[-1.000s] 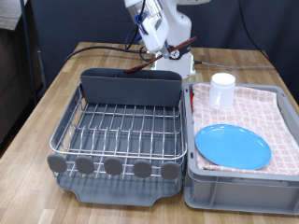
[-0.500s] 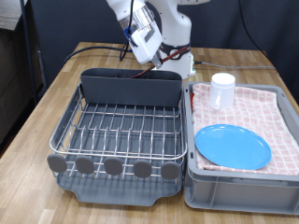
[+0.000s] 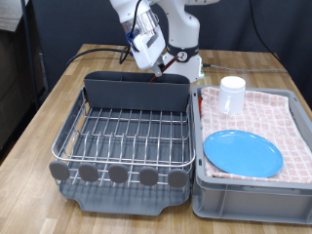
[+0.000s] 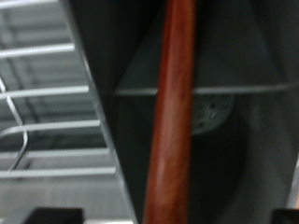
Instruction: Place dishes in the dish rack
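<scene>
**Spoon being released into the rack's back compartment**

Wooden tabletop [image 3: 58, 97] fills the exterior view, with dark drapes behind it. On it sits the rectangular silver wire dish rack [image 3: 127, 136] on its dark grey plastic tray, round grey tabs along the near edge and a tall grey back compartment [image 3: 136, 90] at the far side. Just beside it, on the exterior view's right, stands a grey bin lined with red-and-white checked cloth [image 3: 292, 122]. A round flat light-blue plate [image 3: 243, 153] lies on that cloth and a small white cylindrical mug [image 3: 231, 95] stands behind it, so neither has reached the rack. The white arm's two-finger gripper [image 3: 151, 58] hangs directly above the back compartment; something dark reddish shows below it at the compartment's rim, too small here to name with certainty.

Seen from the wrist, a reddish-brown wooden spoon [image 4: 173, 112] runs lengthwise through the picture, its handle lined up with the fingers and pointing into the grey compartment, whose perforated floor is visible beyond it. Rack wires show alongside. The fingers are opening around the spoon's handle, letting it go so it can stand in the compartment; the fingertips themselves are barely visible.
</scene>
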Robot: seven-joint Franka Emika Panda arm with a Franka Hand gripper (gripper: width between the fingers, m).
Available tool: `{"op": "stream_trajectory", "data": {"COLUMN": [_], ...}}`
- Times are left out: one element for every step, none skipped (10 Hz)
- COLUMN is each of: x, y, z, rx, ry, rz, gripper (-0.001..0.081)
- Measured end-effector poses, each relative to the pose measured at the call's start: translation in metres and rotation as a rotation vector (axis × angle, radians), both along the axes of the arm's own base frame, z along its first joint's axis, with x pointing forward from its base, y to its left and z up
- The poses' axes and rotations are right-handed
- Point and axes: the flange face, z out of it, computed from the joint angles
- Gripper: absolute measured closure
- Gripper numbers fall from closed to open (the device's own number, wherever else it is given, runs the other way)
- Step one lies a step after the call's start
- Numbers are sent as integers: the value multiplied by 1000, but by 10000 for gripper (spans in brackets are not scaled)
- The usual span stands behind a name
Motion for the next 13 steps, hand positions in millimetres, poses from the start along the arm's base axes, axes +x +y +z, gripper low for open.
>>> {"op": "stream_trajectory", "data": {"x": [2,6,9,14,18,23,27,31,36,41,46,50,53], "y": [3,8,15,24,36,49,62,74,87,102,118,135,151], "z": [5,11,18,27,37,49,60,71,81,89,98,106,112], "rx": [-83,-170,-249,-323,-385,-437,-475,-499,-515,-519,-510,-489,-469], "ry": [34,62,88,103,117,123,121,109,91,71,47,24,6], "rz": [1,3,8,20,30,44,59,85,117,173,265,385,508], "gripper": [415,235,235,71,17,17,7,7,4,4,4,4,4]}}
